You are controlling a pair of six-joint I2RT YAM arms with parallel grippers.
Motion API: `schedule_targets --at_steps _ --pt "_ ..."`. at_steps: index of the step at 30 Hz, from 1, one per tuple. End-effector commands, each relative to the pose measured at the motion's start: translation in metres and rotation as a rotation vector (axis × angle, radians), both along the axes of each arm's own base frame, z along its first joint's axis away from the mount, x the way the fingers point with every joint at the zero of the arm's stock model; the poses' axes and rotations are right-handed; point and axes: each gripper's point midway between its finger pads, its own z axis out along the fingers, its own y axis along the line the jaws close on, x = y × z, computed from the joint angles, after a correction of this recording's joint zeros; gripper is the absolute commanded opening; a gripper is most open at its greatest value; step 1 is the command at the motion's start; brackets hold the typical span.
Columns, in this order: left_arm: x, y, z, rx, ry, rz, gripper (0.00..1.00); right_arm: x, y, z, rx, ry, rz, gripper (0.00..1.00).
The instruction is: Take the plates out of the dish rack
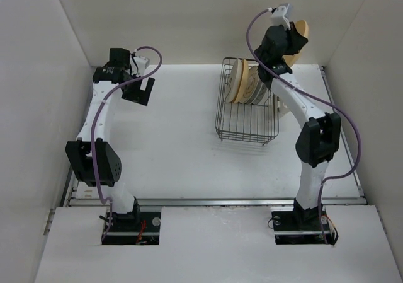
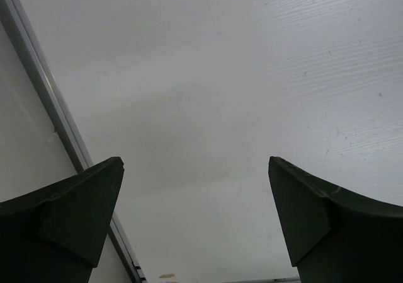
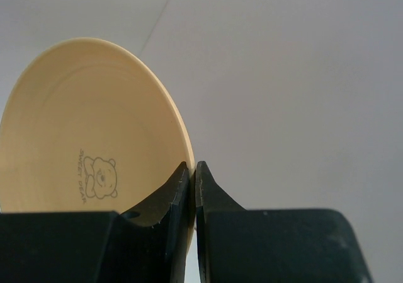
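The dark wire dish rack [image 1: 247,127] stands on the table right of centre. Plates stand on edge in its far half: a cream one [image 1: 238,79] and white ones with dark rim rings [image 1: 257,87]. My right gripper [image 3: 192,169] is shut on the rim of a yellow-orange plate [image 3: 82,125] with a small bear motif. It holds the plate high, above and behind the rack's far right corner; the plate also shows in the top view [image 1: 300,34]. My left gripper [image 1: 140,91] is open and empty at the table's far left, its fingers [image 2: 69,207] wide apart over bare table.
White walls close in the table at the back and both sides. A metal rail [image 2: 50,106] runs along the left edge, close to the left gripper. The right arm's cable [image 1: 350,132] loops out to the right of the rack.
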Motion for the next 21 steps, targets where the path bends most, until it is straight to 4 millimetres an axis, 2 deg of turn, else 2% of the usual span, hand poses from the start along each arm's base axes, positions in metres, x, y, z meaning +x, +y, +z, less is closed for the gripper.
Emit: schedule_targets --at_steps 1,2,4,5,6,7,8,9,10,11,13,14,16,17,18,21 --pt "-0.011 -0.014 0.019 -0.048 -0.032 -0.028 1.00 -0.045 -0.020 0.078 0.107 -0.248 -0.068 0.00" --pt "-0.009 -0.021 0.029 -0.085 -0.051 -0.040 1.00 -0.046 -0.020 0.082 0.118 -0.268 -0.067 0.00" --pt "-0.011 -0.034 0.031 -0.135 -0.038 -0.072 1.00 -0.054 -0.012 0.094 0.130 -0.286 -0.025 0.00" --pt "-0.009 -0.039 0.032 -0.160 -0.038 -0.090 1.00 -0.050 -0.004 0.093 0.158 -0.307 0.011 0.00" --pt "-0.010 -0.049 0.034 -0.206 -0.027 -0.122 1.00 -0.048 0.005 0.091 0.169 -0.297 0.052 0.00" --pt "-0.011 -0.059 0.038 -0.227 -0.033 -0.150 1.00 -0.041 0.022 0.087 0.158 -0.215 0.145 0.00" --pt "-0.014 -0.063 0.034 -0.250 -0.007 -0.164 1.00 -0.038 0.034 0.085 0.191 -0.197 0.222 0.00" --pt "-0.016 -0.073 0.042 -0.297 -0.012 -0.198 1.00 -0.027 0.050 0.078 0.328 -0.256 0.319 0.00" --pt "-0.016 -0.078 0.039 -0.324 0.002 -0.215 1.00 -0.013 0.088 0.057 0.393 -0.120 0.549 0.00" --pt "-0.017 -0.083 0.045 -0.347 -0.002 -0.233 1.00 -0.012 0.107 0.057 0.462 -0.113 0.660 0.00" --pt "-0.017 -0.096 0.054 -0.415 -0.009 -0.271 1.00 -0.011 0.155 0.040 0.564 -0.043 0.876 0.00" --pt "-0.018 -0.100 0.058 -0.437 -0.014 -0.276 1.00 -0.016 0.201 0.015 0.616 0.053 1.048 0.00" --pt "-0.014 -0.106 0.062 -0.472 -0.026 -0.289 1.00 -0.024 0.242 -0.009 0.714 0.125 1.192 0.00" --pt "-0.012 -0.107 0.064 -0.480 -0.034 -0.280 1.00 -0.037 0.279 -0.019 0.771 0.188 1.346 0.00" --pt "-0.008 -0.109 0.067 -0.487 -0.055 -0.292 1.00 -0.039 0.297 -0.041 0.811 0.250 1.393 0.00" --pt "-0.003 -0.110 0.060 -0.500 -0.048 -0.274 0.96 -0.053 0.337 -0.060 0.920 0.316 1.524 0.00"
